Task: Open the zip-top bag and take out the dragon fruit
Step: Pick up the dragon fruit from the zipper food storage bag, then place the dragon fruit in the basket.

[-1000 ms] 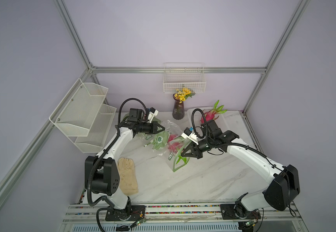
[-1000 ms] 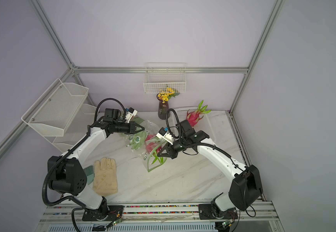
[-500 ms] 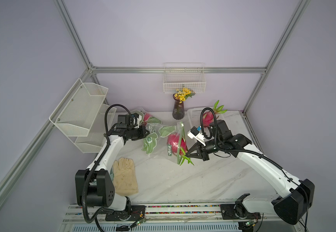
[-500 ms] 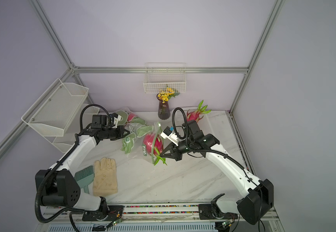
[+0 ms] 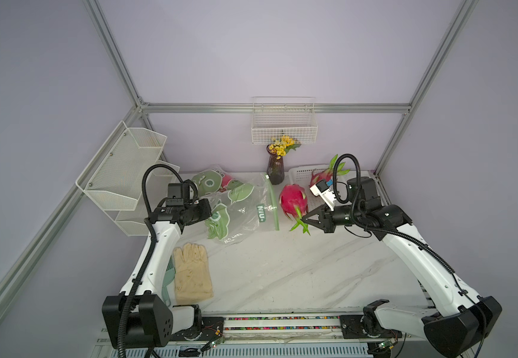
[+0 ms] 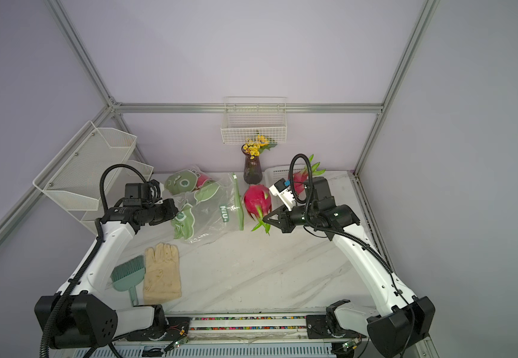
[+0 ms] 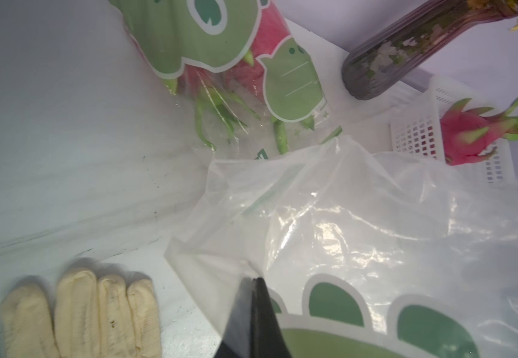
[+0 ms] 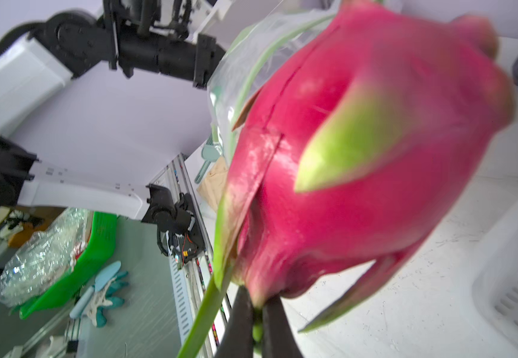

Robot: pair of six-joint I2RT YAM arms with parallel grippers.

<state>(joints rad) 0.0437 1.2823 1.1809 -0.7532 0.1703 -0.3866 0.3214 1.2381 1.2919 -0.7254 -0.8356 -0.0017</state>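
Observation:
A clear zip-top bag (image 5: 239, 210) with green cartoon prints hangs in the air over the back left of the table, its green zip strip (image 5: 273, 201) on the right side. My left gripper (image 5: 208, 214) is shut on the bag's left corner; the left wrist view shows the film (image 7: 329, 217) pinched between the fingertips (image 7: 253, 280). A magenta dragon fruit (image 5: 293, 200) is outside the bag, just right of the zip strip. My right gripper (image 5: 305, 220) is shut on its green spikes. In the right wrist view the fruit (image 8: 360, 155) fills the frame above the gripper (image 8: 256, 310).
A second printed bag (image 5: 209, 183) holding a pink fruit (image 7: 270, 34) lies behind. Another dragon fruit (image 5: 319, 176) rests in a white basket (image 5: 299, 178). Also here are a dark vase (image 5: 275, 169), a cream glove (image 5: 191, 272), a green brush (image 6: 129, 272) and a wire shelf (image 5: 121, 173).
My right gripper has drawn the dragon fruit rightwards out of the bag's mouth. My left gripper has pulled the bag to the left and back.

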